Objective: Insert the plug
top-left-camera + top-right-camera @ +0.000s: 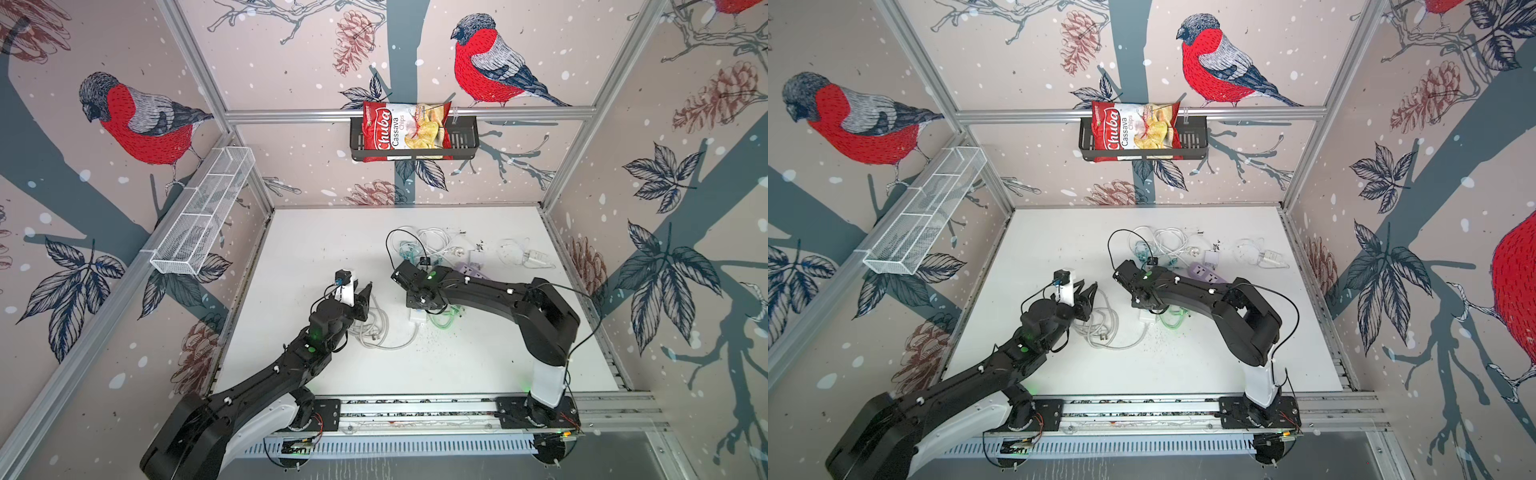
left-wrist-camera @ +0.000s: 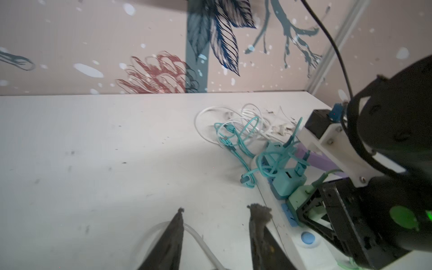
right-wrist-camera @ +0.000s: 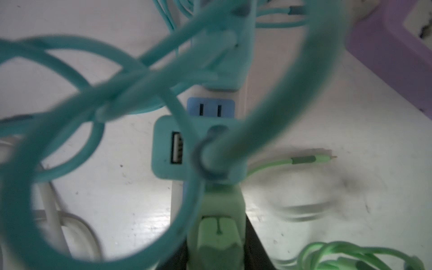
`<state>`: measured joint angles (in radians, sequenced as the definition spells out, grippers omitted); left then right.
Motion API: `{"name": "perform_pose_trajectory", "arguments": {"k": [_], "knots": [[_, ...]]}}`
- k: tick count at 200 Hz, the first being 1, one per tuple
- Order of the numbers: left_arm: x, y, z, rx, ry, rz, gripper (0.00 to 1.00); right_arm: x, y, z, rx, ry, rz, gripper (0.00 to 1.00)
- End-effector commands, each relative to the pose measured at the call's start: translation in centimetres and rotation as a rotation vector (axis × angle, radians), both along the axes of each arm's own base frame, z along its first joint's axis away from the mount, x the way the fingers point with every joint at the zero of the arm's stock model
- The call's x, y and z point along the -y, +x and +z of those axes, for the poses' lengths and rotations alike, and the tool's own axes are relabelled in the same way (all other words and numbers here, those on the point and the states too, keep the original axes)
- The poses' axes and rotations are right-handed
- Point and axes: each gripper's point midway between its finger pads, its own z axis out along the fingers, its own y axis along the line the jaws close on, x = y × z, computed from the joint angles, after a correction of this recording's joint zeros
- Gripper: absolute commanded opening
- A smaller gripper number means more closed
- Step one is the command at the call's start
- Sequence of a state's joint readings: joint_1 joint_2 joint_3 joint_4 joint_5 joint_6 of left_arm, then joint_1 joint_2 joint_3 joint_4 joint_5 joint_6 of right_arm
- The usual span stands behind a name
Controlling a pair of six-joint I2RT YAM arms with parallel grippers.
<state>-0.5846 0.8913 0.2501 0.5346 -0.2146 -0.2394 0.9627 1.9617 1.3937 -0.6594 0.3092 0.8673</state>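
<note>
Only the right wrist view shows the light green plug [image 3: 217, 224] close up. It sits between the dark fingers [image 3: 254, 250] of the right gripper [image 2: 307, 208], which are clamped on its sides over the white power strip [image 3: 240, 102]. A blurred teal cable [image 3: 280, 93] crosses the lens, so I cannot tell whether the prongs are fully in.

Just past those fingertips stand two chargers, the near teal charger [image 3: 168, 149] and the far teal charger [image 3: 233, 58], with one free blue socket [image 3: 210, 107] between them. One purple power strip [image 3: 385, 46] lies off to the side.

In both top views the right arm [image 1: 478, 291] covers all this, elbow raised and wrist bent down.

The left wrist view shows the left gripper [image 2: 219, 208] with fingers apart and empty, and a white cable [image 2: 198, 240] beneath them. The left arm [image 1: 270, 374] stretches forward.
</note>
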Motion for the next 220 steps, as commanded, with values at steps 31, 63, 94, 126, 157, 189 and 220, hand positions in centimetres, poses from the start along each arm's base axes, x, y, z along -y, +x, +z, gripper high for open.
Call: {"name": "perform_pose_trajectory", "arguments": {"k": [31, 63, 94, 126, 157, 189, 220], "knots": [[-4.6, 0.0, 0.3, -0.012, -0.061, 0.178, 0.49, -8.4, 1.2, -2.7, -0.142, 0.094, 0.208, 0.05], [-5.0, -0.1, 0.1, -0.029, -0.037, 0.197, 0.5, -12.2, 4.1, -3.2, -0.122, 0.118, 0.239, 0.06], [-5.2, -0.3, 0.1, -0.041, -0.031, 0.202, 0.49, -14.1, 6.5, -3.9, -0.11, 0.166, 0.226, 0.07], [-5.7, -0.7, -0.2, -0.041, -0.028, 0.218, 0.5, -15.4, 7.6, -4.9, -0.111, 0.19, 0.243, 0.08], [-6.1, -0.7, -0.3, -0.046, -0.008, 0.236, 0.51, -15.9, 8.1, -5.5, -0.095, 0.201, 0.251, 0.12], [-6.3, -0.7, -0.5, -0.056, -0.005, 0.251, 0.51, -15.7, 8.8, -4.1, -0.048, 0.177, 0.247, 0.18], [-6.5, -0.8, -1.0, -0.061, -0.021, 0.259, 0.51, -15.5, 8.8, -2.6, -0.019, 0.168, 0.247, 0.3]]}}
